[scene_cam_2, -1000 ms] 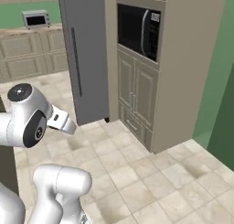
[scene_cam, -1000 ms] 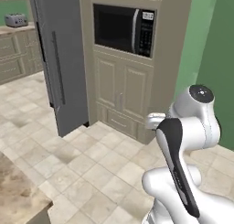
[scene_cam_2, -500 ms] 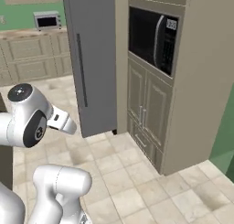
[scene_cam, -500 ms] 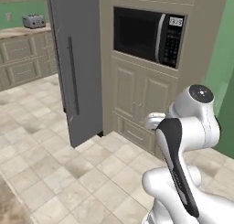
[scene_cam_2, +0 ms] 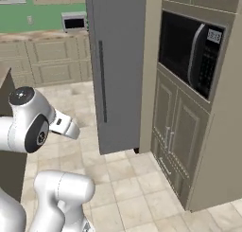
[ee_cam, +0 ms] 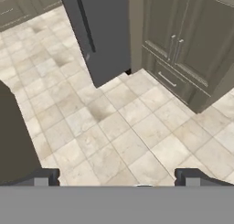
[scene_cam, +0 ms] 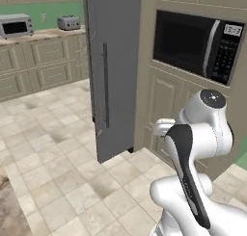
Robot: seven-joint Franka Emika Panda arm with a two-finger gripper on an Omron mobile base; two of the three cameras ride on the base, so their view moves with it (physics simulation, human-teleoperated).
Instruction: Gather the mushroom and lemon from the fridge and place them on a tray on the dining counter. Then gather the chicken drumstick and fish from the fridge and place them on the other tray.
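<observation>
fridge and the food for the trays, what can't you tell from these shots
- Fridge contents: its grey door is shut in both base views, so mushroom, lemon, drumstick and fish stay hidden.
- Fridge top: cut off by the upper edge in both base views and the hand view.
- Microwave display: too small to read.
- Pincer: its dark tips stand wide apart over bare floor tiles, holding nothing.

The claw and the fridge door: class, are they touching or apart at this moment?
Apart. In the hand view the claw stands open over bare floor tiles, with a stretch of floor between its fingertips and the fridge door beyond.
</observation>
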